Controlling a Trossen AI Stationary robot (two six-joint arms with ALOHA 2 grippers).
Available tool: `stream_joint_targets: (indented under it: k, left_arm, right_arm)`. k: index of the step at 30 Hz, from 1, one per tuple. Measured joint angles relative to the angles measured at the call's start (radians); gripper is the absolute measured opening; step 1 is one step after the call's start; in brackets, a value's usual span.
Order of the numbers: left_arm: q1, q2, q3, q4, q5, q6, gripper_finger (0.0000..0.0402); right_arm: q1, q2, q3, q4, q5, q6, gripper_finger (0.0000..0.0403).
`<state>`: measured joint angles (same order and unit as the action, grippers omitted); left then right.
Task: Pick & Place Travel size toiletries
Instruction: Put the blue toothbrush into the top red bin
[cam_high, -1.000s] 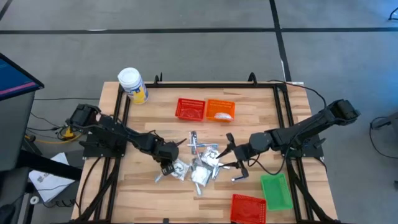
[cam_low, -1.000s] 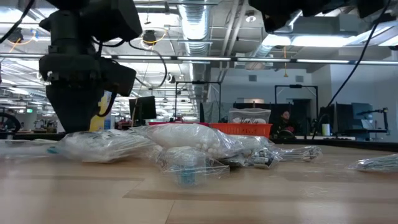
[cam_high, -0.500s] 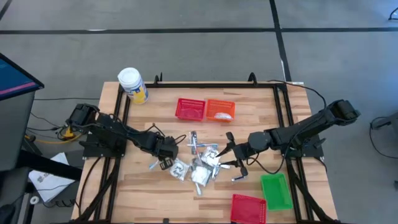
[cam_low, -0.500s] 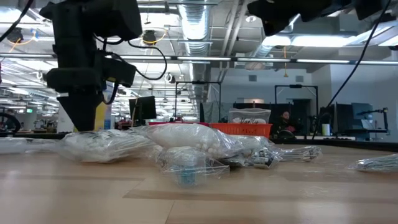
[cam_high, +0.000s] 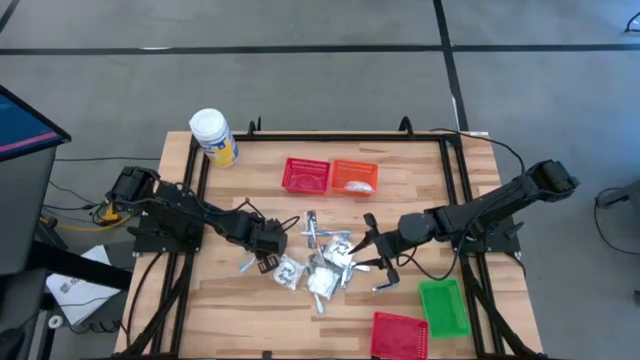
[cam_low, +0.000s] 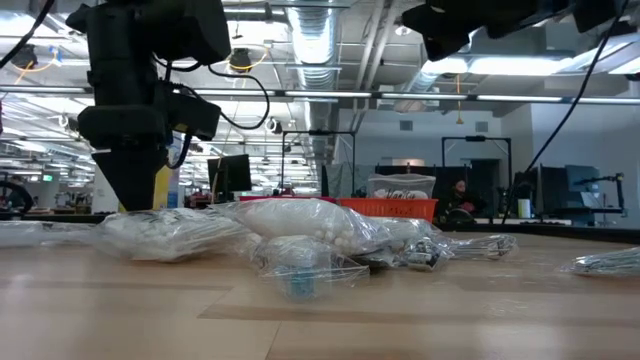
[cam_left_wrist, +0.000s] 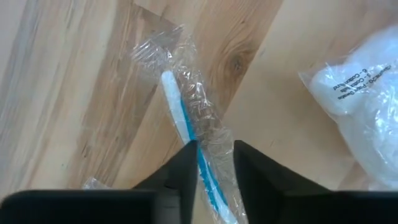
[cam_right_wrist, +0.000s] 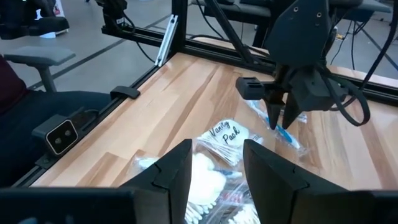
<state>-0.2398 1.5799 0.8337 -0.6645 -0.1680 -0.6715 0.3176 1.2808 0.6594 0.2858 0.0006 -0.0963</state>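
The wrapped toothbrush (cam_left_wrist: 186, 118) now lies on the bare table (cam_high: 420, 170) just left of the toiletries pile (cam_high: 325, 265), pulled clear of it, which we judge makes it easier to pick. The left gripper (cam_left_wrist: 211, 165) straddles it, jaws narrowly apart, having risen a little. We cannot tell whether the tips touch it, and its near end is hidden. The right gripper (cam_right_wrist: 214, 168) waits over the pile, parted and empty.

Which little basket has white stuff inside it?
The orange basket, beside the red one at the table's far edge. The green basket and the other red one look empty.
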Motion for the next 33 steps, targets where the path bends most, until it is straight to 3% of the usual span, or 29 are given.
stream_joint_targets:
  k: [5, 13, 17, 23, 30, 33]
  left_arm:
    - [0.0, 0.013, 0.001, 0.002, -0.001, -0.006, 0.0149]
    - [0.0, 0.117, 0.011, 0.0, 0.007, -0.009, 0.0153]
    - [0.008, 0.116, 0.01, 0.005, 0.01, -0.018, 0.012]
    - [0.05, 0.059, 0.001, 0.011, 0.042, 0.01, 0.0018]
    - [0.095, -0.068, 0.058, -0.056, -0.116, 0.095, 0.0014]
    - [0.107, -0.119, 0.11, -0.048, -0.259, 0.201, 0.0014]
  right_arm:
    - [0.0, 0.0, 0.0, -0.032, 0.0, 0.001, 0.0138]
    - [0.001, 0.0, -0.011, -0.047, 0.0, -0.008, 0.0133]
    - [0.001, 0.0, -0.025, -0.04, 0.0, -0.008, 0.0134]
    - [0.001, 0.0, -0.027, -0.039, 0.0, -0.008, 0.0132]
    - [0.0, 0.0, -0.027, -0.041, 0.0, -0.017, 0.0134]
    - [-0.005, 0.0, -0.027, -0.042, 0.0, -0.019, 0.0132]
